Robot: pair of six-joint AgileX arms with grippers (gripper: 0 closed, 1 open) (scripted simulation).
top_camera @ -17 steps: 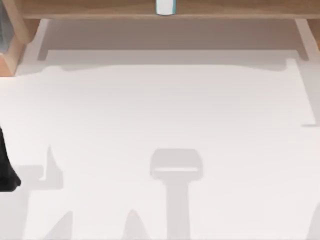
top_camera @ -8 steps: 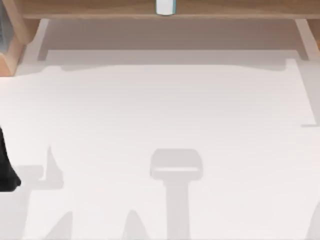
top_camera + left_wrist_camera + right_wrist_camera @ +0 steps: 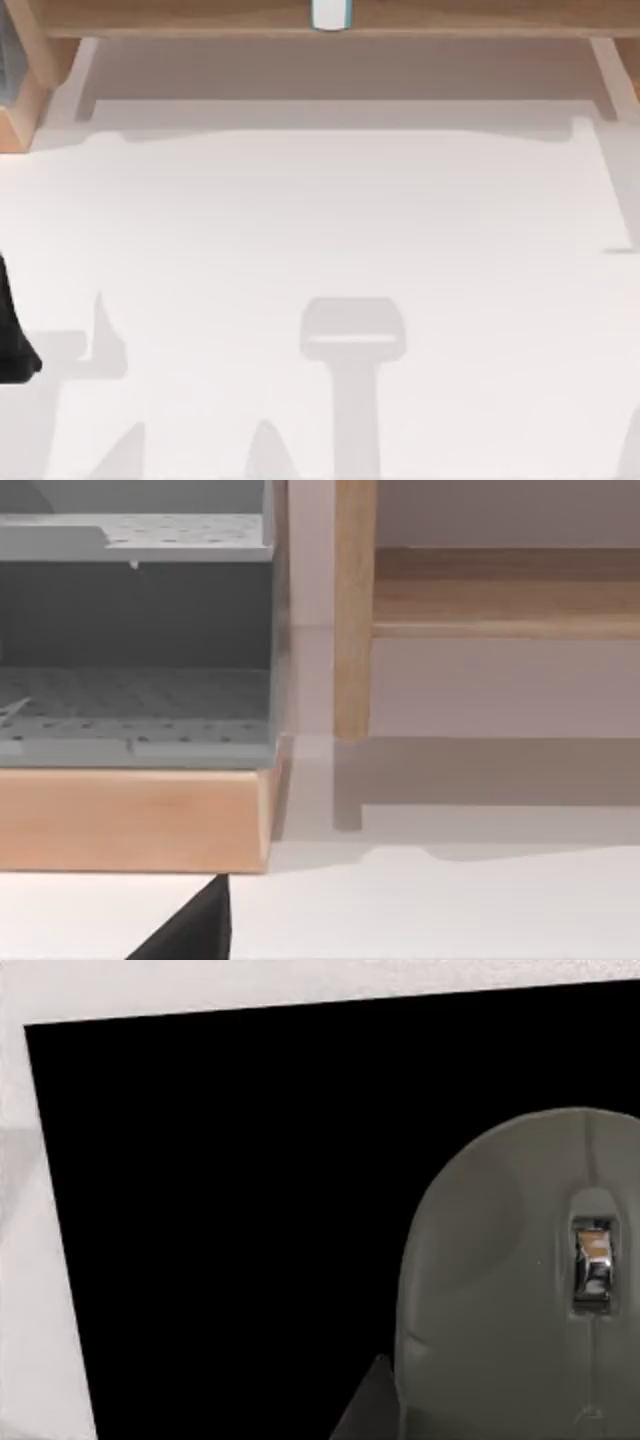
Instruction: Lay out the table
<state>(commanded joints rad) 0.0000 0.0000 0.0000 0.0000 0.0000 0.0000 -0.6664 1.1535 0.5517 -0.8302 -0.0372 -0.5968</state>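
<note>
The white table (image 3: 330, 220) spreads across the top view, bare except for shadows. A dark part of my left arm (image 3: 12, 335) juts in at the table's left edge, and the left wrist view has a black wedge of that gripper (image 3: 195, 930) low over the white surface. In the right wrist view a grey computer mouse (image 3: 500, 1280) with a metal scroll wheel rests on a black mat (image 3: 220, 1210) lying on the table. A small grey wedge of my right gripper (image 3: 368, 1405) shows close beside the mouse.
A wooden shelf (image 3: 200, 18) runs along the back of the table, with a white and teal object (image 3: 330, 14) on it. At the back left stands a wooden-framed grey perforated rack (image 3: 135, 630), next to a wooden post (image 3: 352, 610).
</note>
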